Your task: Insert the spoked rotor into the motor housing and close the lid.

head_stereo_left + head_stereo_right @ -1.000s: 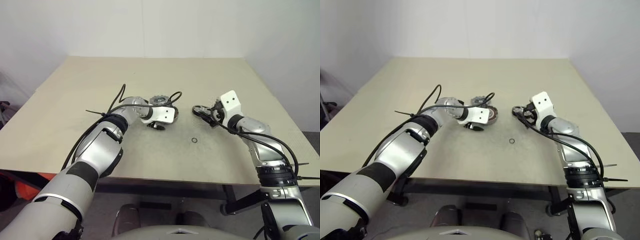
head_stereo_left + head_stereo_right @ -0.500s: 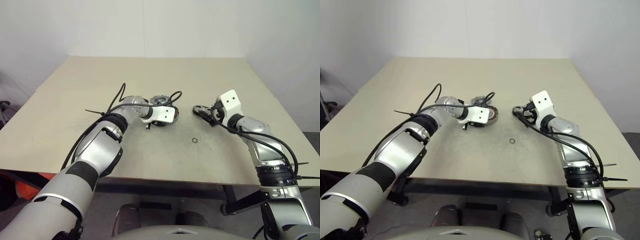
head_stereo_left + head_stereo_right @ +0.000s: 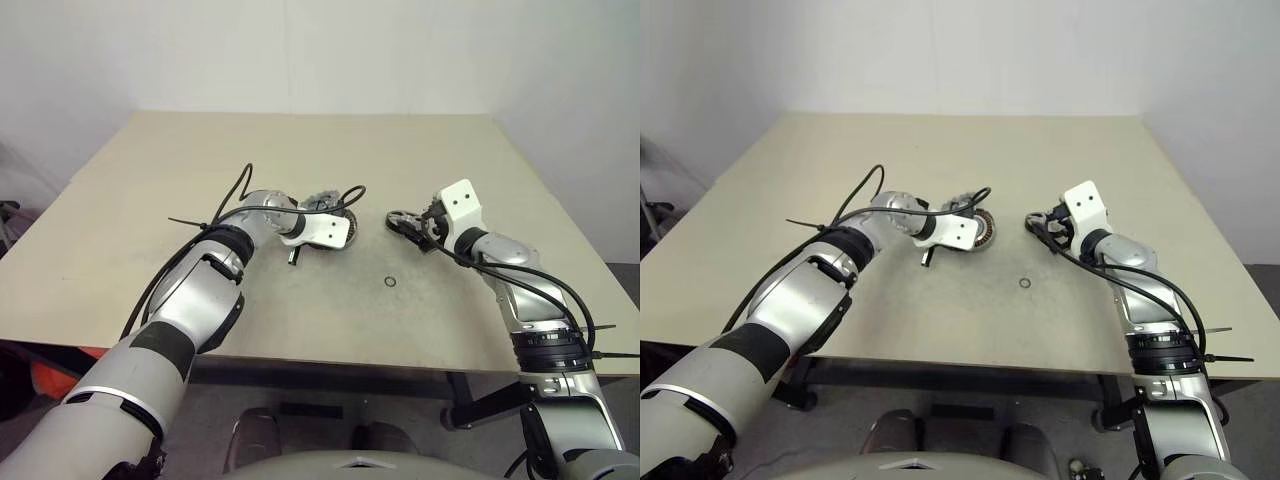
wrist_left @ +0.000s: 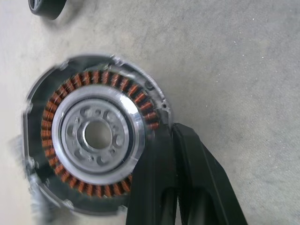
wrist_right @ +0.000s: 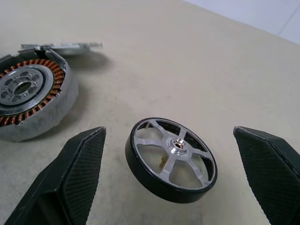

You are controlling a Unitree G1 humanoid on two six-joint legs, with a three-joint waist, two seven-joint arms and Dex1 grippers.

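The motor housing (image 4: pixel 93 136), a silver ring with coppery windings around a silver hub, lies mid-table. My left gripper (image 4: pixel 171 133) is shut on its rim, one finger over the windings and the other outside the wall. The housing looks slightly tipped. The lid (image 5: pixel 65 47), a flat grey disc, lies just behind the housing. The spoked rotor (image 5: pixel 171 159), a black wheel with pale spokes and hub, rests flat on the table to the right of the housing (image 3: pixel 983 230). My right gripper (image 5: pixel 168 131) stands open, one finger on each side of the rotor and apart from it.
A tiny loose ring (image 3: pixel 388 281) lies on the beige table (image 3: pixel 300 150), nearer the front edge than the rotor. Black cables loop over my left wrist. White walls stand behind the table.
My left gripper's fingers have closed onto the housing's rim, and the housing has tipped a little. The right arm and the rotor have stayed put.
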